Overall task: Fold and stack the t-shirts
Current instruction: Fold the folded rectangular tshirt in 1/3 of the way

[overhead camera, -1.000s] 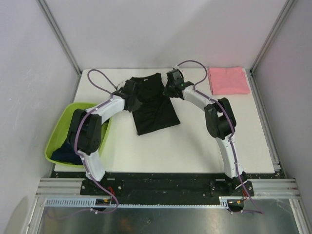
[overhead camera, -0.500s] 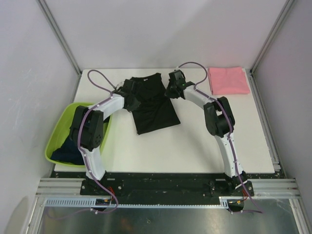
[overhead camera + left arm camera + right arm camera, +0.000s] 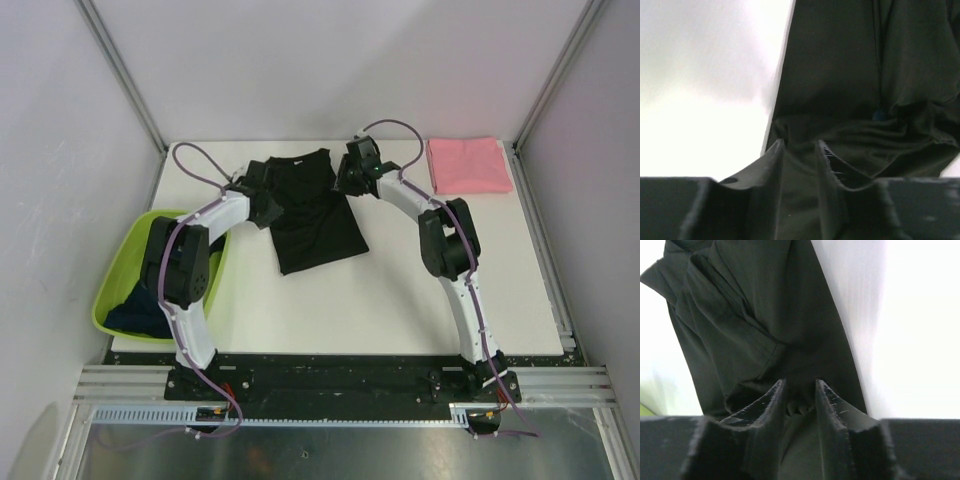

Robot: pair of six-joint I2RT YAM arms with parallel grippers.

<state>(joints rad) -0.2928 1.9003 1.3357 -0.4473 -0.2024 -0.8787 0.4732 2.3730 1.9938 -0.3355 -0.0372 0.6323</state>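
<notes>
A black t-shirt lies flat at the back middle of the white table, collar end away from the arms. My left gripper is partly open at its left edge near the sleeve; the cloth is bunched between the jaws, with a speck of blue print showing. My right gripper is partly open at the shirt's right edge near the other sleeve. A folded pink t-shirt lies at the back right corner. Dark navy shirts lie in the basin.
A lime-green plastic basin stands at the table's left edge beside the left arm. Metal frame posts and white walls close in the table at the back and sides.
Both grippers have moved slightly and started to open at the black shirt's edges. The shirt's upper part has shifted a little with them.
</notes>
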